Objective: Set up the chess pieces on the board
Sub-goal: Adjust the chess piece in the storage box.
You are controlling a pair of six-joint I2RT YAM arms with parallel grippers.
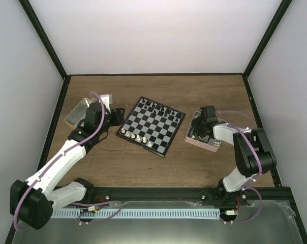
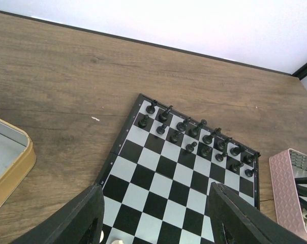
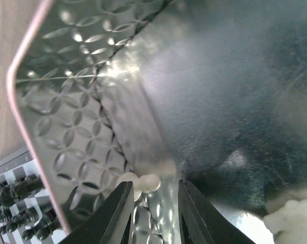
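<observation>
Chessboard on a wooden table, seen from above, turned at an angle between two robot arms. Black pieces fill the rows along its 12 o'clock edge. A short line of cream pieces stands along its 7 o'clock edge, with gaps left to fill.

At 3 o'clock from the board sits a pink tray, and the right claw reaches down into it. In the right wrist view, its two dark fingers stand close together with only a slim gap. A small cream piece lies at 12 o'clock from the claw, right at the mouth of that gap and partly hidden behind the 9 o'clock finger. Whether the fingers already pinch it cannot be told. It shows only as rounded blobs, so its long axis cannot be read. More cream pieces lie at 4 o'clock, against the tray floor.

The left claw hangs at the board's 9 o'clock edge, beside a yellow-sided tin. Its fingers are spread wide with nothing between them.

The right arm is plainly the nearer one to the loose cream pieces. The pick likely depends on centring that piece in the narrow gap.
</observation>
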